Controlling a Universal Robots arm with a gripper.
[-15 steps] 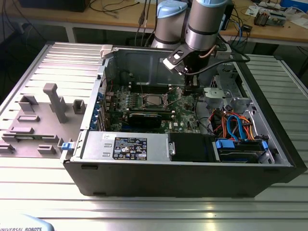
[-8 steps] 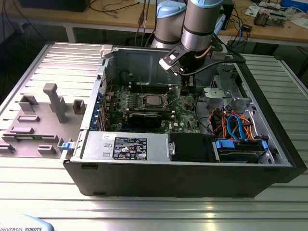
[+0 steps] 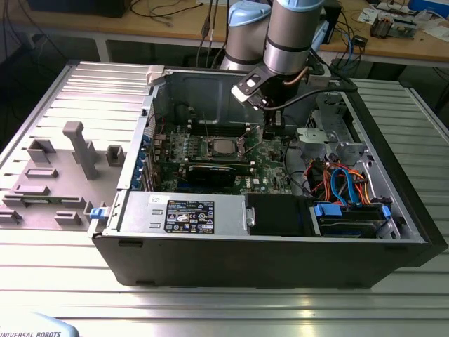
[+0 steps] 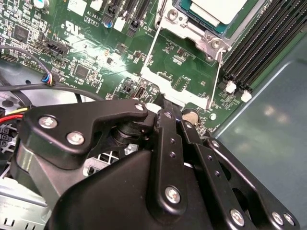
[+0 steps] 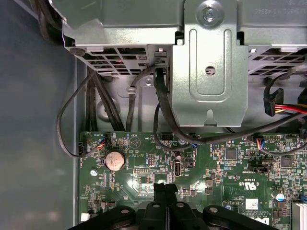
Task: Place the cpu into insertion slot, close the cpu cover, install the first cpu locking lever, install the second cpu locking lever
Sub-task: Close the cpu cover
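Since the cpu (image 4: 218, 8) sits flat in the insertion slot (image 4: 186, 29), silver top up, the placing step looks done. The cpu cover (image 4: 175, 86) is not down: it's swung open away from the socket. Its free end plate hangs out over the motherboard (image 4: 91, 52), and thin side rails run back to the socket rim.

My gripper (image 4: 169, 114) is right at that free end, fingers pressed together, tips at the plate's edge. They don't pinch the edge; from the second wrist view I can't tell whether they touch it.

Exterior view: my arm comes down into the open computer case (image 3: 280, 260), with the gripper low over the board, just to the exterior view's right of the socket. Black memory slots (image 4: 268, 43) run alongside the socket.

First wrist view: the closed tips are over the green board with a coin cell (image 5: 115, 159) near them. A grey drive cage (image 5: 211, 72) and black cables (image 5: 160, 110) lie past the board edge. The case lies on a ribbed metal table (image 3: 210, 309).
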